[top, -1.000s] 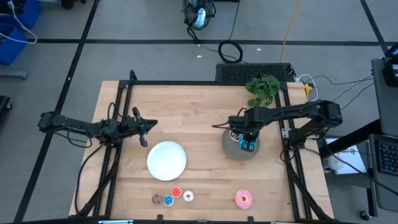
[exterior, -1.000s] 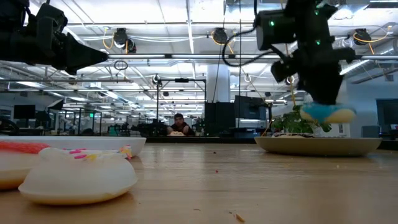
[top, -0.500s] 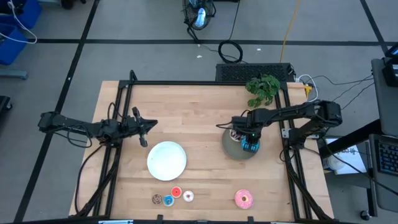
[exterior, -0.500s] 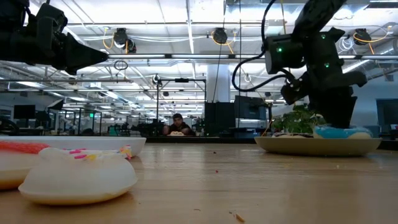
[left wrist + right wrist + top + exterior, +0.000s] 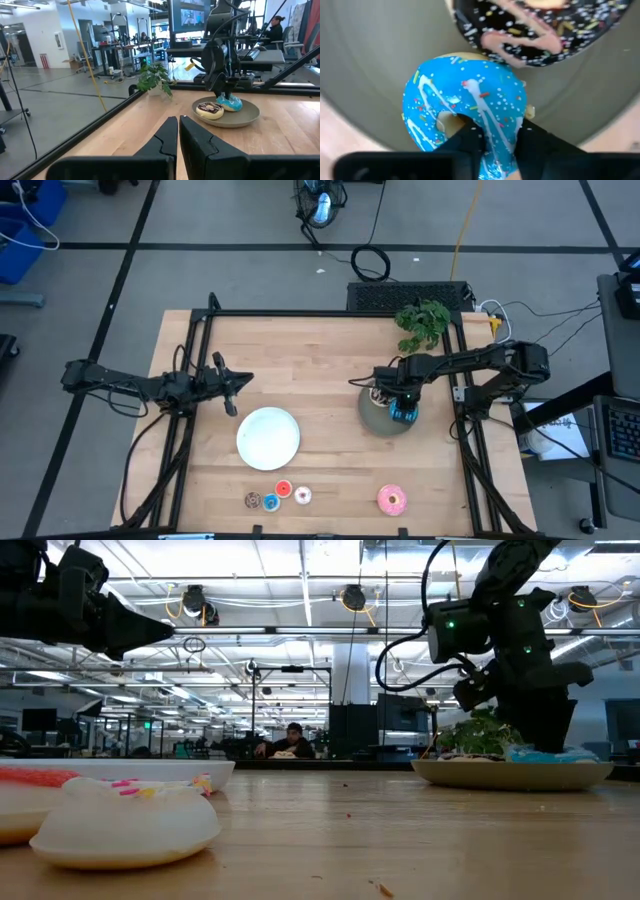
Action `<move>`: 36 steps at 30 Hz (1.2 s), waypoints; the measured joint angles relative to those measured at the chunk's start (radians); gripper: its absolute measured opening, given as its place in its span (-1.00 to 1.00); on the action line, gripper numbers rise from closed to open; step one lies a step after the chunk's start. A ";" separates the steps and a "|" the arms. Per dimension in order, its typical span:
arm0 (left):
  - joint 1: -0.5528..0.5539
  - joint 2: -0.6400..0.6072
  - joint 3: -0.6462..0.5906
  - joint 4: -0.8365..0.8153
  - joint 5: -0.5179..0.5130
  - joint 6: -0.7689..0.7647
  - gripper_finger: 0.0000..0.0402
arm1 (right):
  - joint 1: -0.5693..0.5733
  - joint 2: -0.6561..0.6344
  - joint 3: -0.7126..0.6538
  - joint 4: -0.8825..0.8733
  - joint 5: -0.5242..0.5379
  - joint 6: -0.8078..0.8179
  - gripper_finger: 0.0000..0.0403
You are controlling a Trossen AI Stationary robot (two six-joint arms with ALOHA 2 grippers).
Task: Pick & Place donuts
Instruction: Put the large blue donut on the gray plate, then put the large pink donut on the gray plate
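Wooden table [image 5: 320, 360] carries, at three o'clock, a round grey plate [image 5: 372, 416] where the right gripper [image 5: 401, 409] jaws clamp the blue frosted donut [image 5: 465, 112] beside the chocolate-sprinkled donut [image 5: 540, 30]; lifting away before letting go could drag it off.

Under the right gripper [image 5: 492, 145], the blue donut [image 5: 465, 112] has a glossy icing-like coat flecked with sprinkles, and the chocolate-sprinkled donut [image 5: 540, 27] just beyond it shines the same way. Both lie on a smooth matt grey plate [image 5: 375, 60], possibly plastic. The table [image 5: 320, 360] is pale, matt wood planking.
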 joint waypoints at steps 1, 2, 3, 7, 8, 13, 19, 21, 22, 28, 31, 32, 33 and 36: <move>0.000 0.000 0.000 0.000 0.000 0.000 -0.87 | 0.000 0.000 0.000 -0.004 0.015 0.006 -0.45; 0.000 0.000 0.000 0.000 0.000 0.000 -0.87 | 0.000 0.000 0.000 -0.008 0.028 0.010 -0.37; 0.000 0.000 0.000 0.000 0.000 0.000 -0.87 | 0.000 0.000 0.000 -0.013 0.042 0.013 -0.28; 0.000 0.000 0.000 0.000 0.000 0.000 -0.87 | 0.000 0.000 0.000 -0.021 0.049 0.013 0.04; 0.000 0.000 0.000 0.000 0.000 0.000 -0.87 | 0.000 0.000 0.000 -0.019 0.049 0.013 0.10; 0.000 0.000 0.000 0.000 0.000 0.000 -0.87 | -0.002 0.000 0.000 -0.023 0.046 0.016 0.34; 0.000 0.000 0.000 0.000 0.000 0.000 -0.87 | -0.002 0.000 0.003 -0.028 0.045 0.016 0.42; 0.000 0.000 0.000 0.000 0.000 0.000 -0.87 | -0.002 0.000 0.016 -0.038 0.045 0.016 0.41; 0.000 0.000 0.000 0.000 0.000 0.000 -0.87 | -0.002 0.000 0.024 -0.044 0.045 0.016 0.40; 0.000 0.000 0.000 0.000 0.000 0.000 -0.87 | -0.002 0.000 0.098 -0.114 0.056 0.013 0.38; 0.000 0.000 0.000 -0.001 0.000 0.000 -0.87 | -0.002 0.000 0.150 -0.186 0.103 0.017 0.38; 0.000 0.000 0.000 -0.002 0.000 0.000 -0.87 | 0.000 0.000 0.172 -0.216 0.125 0.021 0.38; 0.000 0.000 0.000 -0.005 0.000 0.000 -0.87 | 0.002 0.000 0.197 -0.254 0.149 0.035 0.38; 0.000 0.000 0.000 -0.006 0.000 0.000 -0.87 | 0.027 0.000 0.293 -0.409 0.214 0.102 0.37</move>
